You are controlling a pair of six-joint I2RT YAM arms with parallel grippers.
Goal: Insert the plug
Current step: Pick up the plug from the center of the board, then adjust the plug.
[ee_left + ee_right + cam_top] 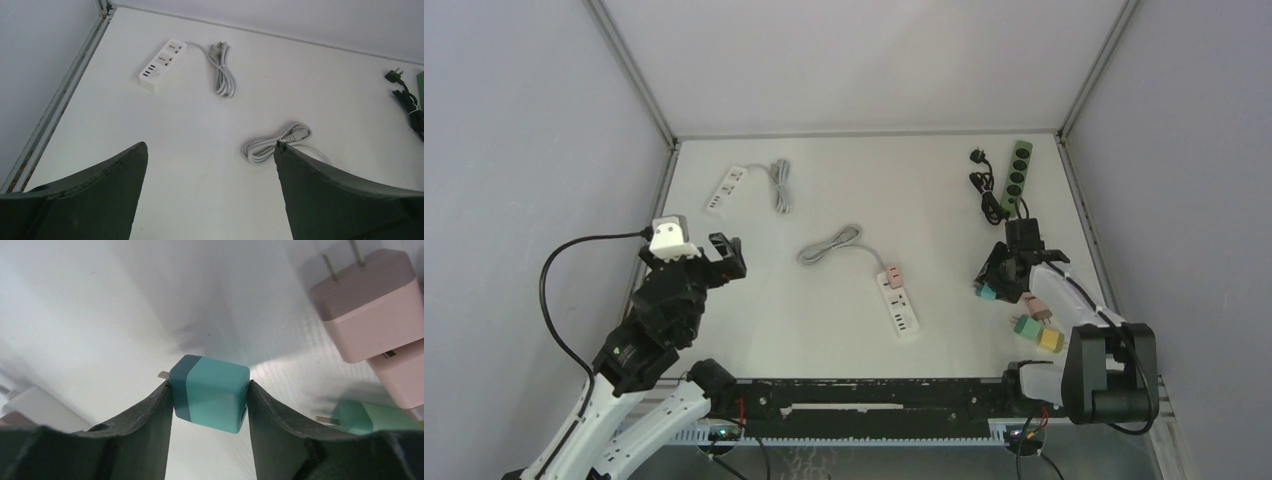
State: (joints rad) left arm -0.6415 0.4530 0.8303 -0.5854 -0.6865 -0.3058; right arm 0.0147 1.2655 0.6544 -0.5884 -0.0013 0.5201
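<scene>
My right gripper (209, 387) is shut on a teal plug cube (210, 392), its fingers pressed on both sides; a metal prong shows at its left. In the top view this gripper (996, 283) holds the teal plug (987, 292) low over the table at the right. A white power strip with a pink end (898, 305) lies mid-table, left of it. My left gripper (210, 150) is open and empty above the table's left side, also in the top view (724, 255).
Pink plugs (372, 305) and a second teal-green plug (367, 417) lie right of the held plug; pink, green and yellow plugs (1037, 325) show in the top view. A green strip (1018, 172) lies back right, a white strip (725, 187) back left, a coiled cable (277, 142) centre.
</scene>
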